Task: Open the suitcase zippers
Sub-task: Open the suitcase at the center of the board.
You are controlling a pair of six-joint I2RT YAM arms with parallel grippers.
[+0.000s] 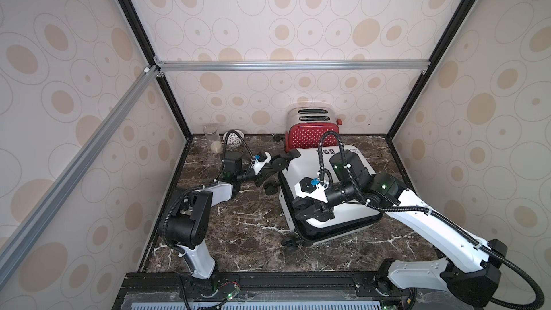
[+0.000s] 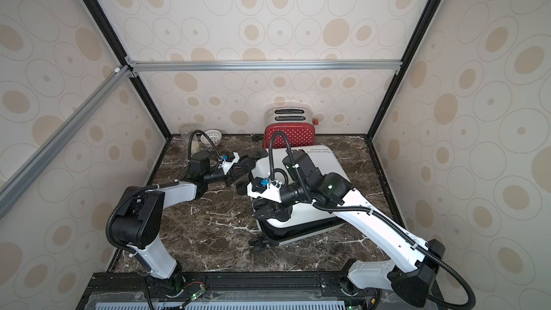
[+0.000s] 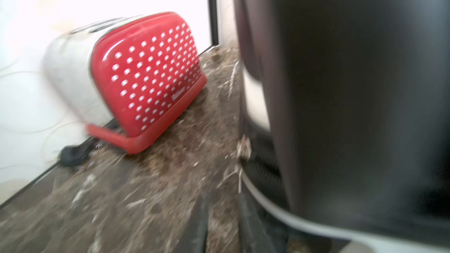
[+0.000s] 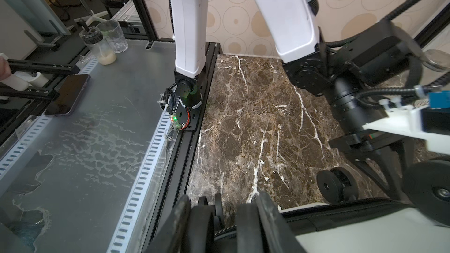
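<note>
You are looking at the suitcase (image 1: 346, 219), a white hard-shell case lying flat on the right half of the marble desk (image 1: 238, 228), with its black wheels (image 1: 280, 163) pointing towards the left arm. Black print is showing along its far edge (image 2: 320, 153). The zippers (image 4: 225, 231) are running as a thin black track around the seam between the shells.

The right arm is reaching across the case's face and hiding much of it. The right gripper (image 1: 307, 211) is resting at the near-left corner, and its jaws are showing a gap over the seam, though you cannot tell whether they are clamping anything. The left gripper (image 3: 225, 225) is hanging low beside the far-left wheels, and its jaws are standing slightly apart with bare desk between them.

A red polka-dot toaster (image 1: 310, 132) is standing just behind the case. A glass jar (image 1: 212, 138) and a white strainer (image 1: 234, 139) are sitting in the far-left corner.
</note>
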